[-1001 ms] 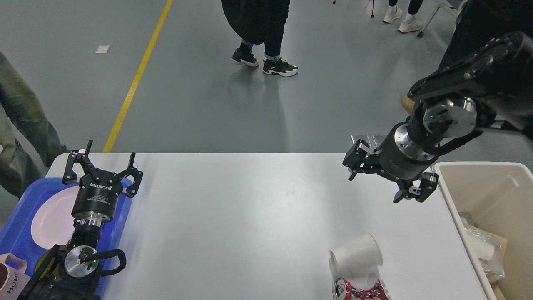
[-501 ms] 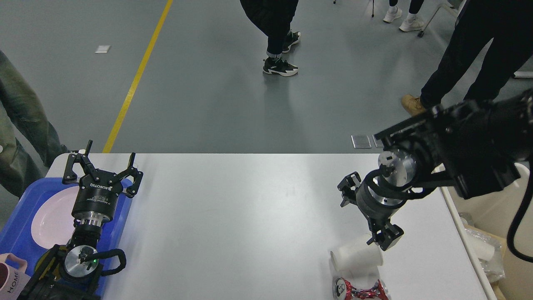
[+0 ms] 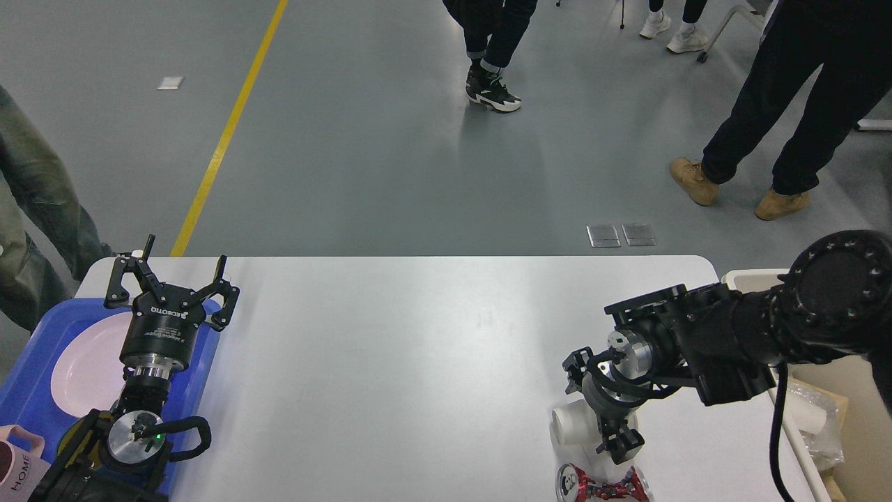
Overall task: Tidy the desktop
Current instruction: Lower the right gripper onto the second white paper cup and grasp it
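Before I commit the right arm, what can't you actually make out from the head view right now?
- Paper cup: mostly hidden behind the right claw; contact unclear.
- Crushed can: cut off by the bottom edge.
- Beige bin: largely covered by the right arm; contents unclear.
- Mug: cut by the corner.
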Available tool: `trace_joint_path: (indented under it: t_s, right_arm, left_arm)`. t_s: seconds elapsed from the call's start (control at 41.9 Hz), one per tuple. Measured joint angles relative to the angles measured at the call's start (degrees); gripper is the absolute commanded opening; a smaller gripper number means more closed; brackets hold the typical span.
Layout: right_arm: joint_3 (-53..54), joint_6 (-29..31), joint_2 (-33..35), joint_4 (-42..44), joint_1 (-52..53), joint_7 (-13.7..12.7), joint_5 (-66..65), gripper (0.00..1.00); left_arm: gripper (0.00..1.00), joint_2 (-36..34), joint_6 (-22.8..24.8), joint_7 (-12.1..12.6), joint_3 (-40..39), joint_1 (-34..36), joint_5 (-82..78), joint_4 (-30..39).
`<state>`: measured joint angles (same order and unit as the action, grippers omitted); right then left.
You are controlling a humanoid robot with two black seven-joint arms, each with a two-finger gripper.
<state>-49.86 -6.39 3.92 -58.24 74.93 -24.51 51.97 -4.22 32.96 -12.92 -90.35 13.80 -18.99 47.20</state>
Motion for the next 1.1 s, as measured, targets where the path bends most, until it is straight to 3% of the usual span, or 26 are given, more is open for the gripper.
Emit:
trace_joint_path:
  t_s: [0.596, 0.739, 0.787, 1.097]
  right_arm:
    - [-0.15, -1.30, -0.26, 4.39, -2.51, -0.19, 0.13, 0.92]
    - [-0.16, -4.07, -0.18, 4.53, -2.96, -0.19, 0.12, 0.80]
    - [-0.16, -4.66, -0.16, 4.54, -3.00, -0.19, 0.12, 0.71]
    - [-0.16, -4.21, 0.19, 3.90, -2.40, -0.40, 0.12, 0.33]
  left_arm:
    - [0.97, 0.00, 0.00, 0.00, 0.00, 0.00, 0.00, 0.00]
    - [0.97, 0.00, 0.00, 0.00, 0.00, 0.00, 0.00, 0.00]
    - [0.97, 0.00, 0.00, 0.00, 0.00, 0.00, 0.00, 0.00]
    - [0.97, 0.00, 0.00, 0.00, 0.00, 0.00, 0.00, 0.00]
